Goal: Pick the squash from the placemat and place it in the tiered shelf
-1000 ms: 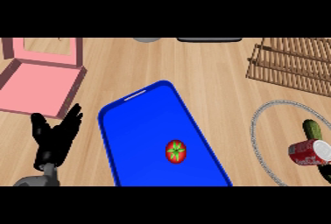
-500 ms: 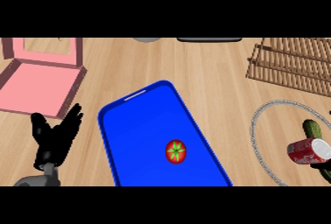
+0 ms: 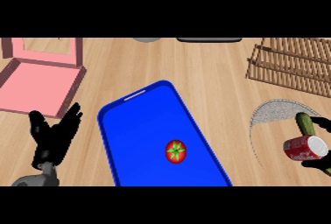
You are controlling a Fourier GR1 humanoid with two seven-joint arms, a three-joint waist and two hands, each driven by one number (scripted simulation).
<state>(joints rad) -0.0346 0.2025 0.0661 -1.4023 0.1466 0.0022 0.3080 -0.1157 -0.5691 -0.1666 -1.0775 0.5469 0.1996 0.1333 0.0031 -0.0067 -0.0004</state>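
Note:
A blue tray lies lengthwise in the middle of the wooden counter. On its lower right part sits a small red round vegetable with a green star-shaped top. The wooden slatted tiered shelf stands at the back right. My left hand rests open, fingers up, just left of the tray and apart from it. Only black parts of my right hand show at the right edge, beside a red can.
An open pink box lies at the back left. A grey placemat sits right of the tray, with a green elongated vegetable and the red can at its right side. Dark objects show at the counter's far edge.

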